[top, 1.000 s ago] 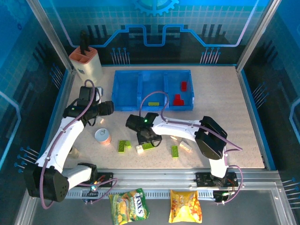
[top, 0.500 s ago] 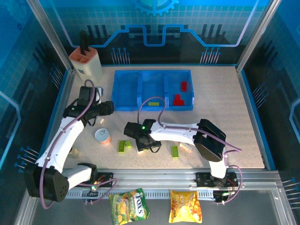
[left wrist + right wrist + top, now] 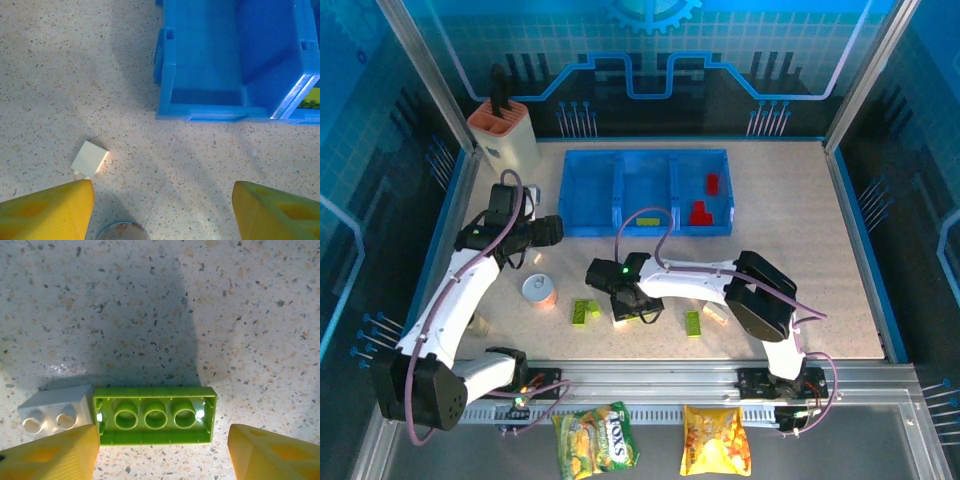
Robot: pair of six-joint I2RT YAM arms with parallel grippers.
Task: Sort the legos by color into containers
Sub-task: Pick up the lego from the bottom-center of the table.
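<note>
Lego point(image 3: 156, 415), lime, sits between spread right claw point(image 3: 162, 450), seemingly untouched

Top cam high from near side, whole table point(image 3: 820, 250); wrist cams close, downward; blue tray point(image 3: 590, 200) shared top/left.

Speckled worktop point(image 3: 820, 250): blue three-compartment tray point(image 3: 645, 232) far centre; knife block point(image 3: 505, 135) far-left corner; can point(image 3: 538, 291) left; green, white legos point(image 3: 692, 323) loose by near edge.
</note>
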